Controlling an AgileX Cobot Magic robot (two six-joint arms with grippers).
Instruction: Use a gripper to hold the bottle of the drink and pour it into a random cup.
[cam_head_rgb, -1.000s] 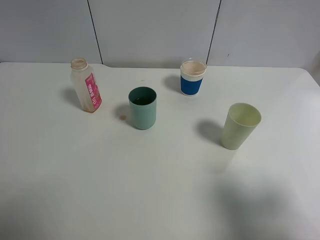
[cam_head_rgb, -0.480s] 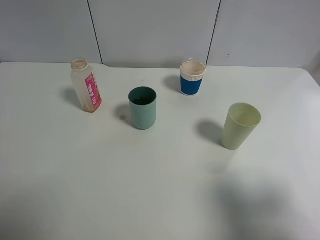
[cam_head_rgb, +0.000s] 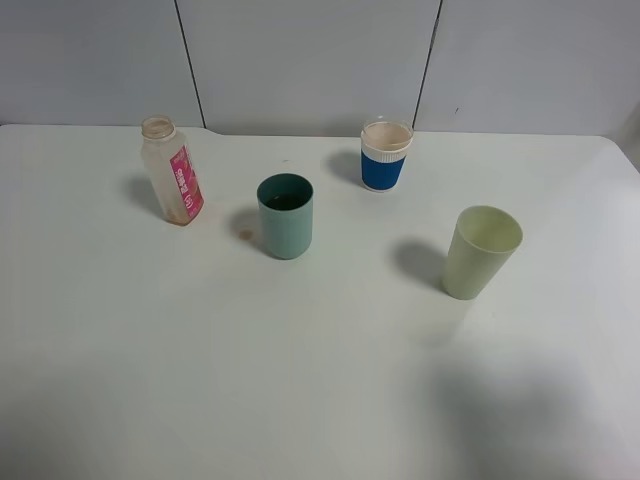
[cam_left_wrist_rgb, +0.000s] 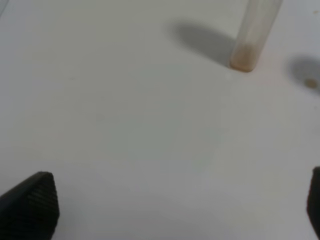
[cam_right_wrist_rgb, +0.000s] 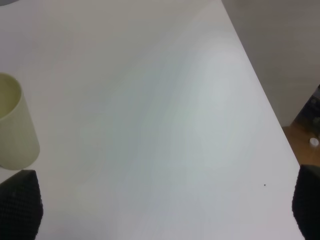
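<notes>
The bottle (cam_head_rgb: 172, 172) stands upright and capless at the back left of the white table, with a pink label and only a thin brown trace of the drink at its base. The teal cup (cam_head_rgb: 285, 216) stands just to its right; its dark inside does not show whether it holds liquid. No arm appears in the exterior high view. In the left wrist view the bottle's lower part (cam_left_wrist_rgb: 255, 32) stands well ahead of my left gripper (cam_left_wrist_rgb: 172, 210), whose black fingertips (cam_left_wrist_rgb: 30, 205) sit wide apart, open and empty. My right gripper (cam_right_wrist_rgb: 164, 205) is also open over bare table.
A small brown drop (cam_head_rgb: 246, 234) lies on the table between bottle and teal cup. A blue-banded white cup (cam_head_rgb: 385, 155) stands at the back centre. A pale yellow-green cup (cam_head_rgb: 482, 251) stands to the right, near the right gripper (cam_right_wrist_rgb: 12, 130). The table's right edge (cam_right_wrist_rgb: 260, 100) drops to the floor.
</notes>
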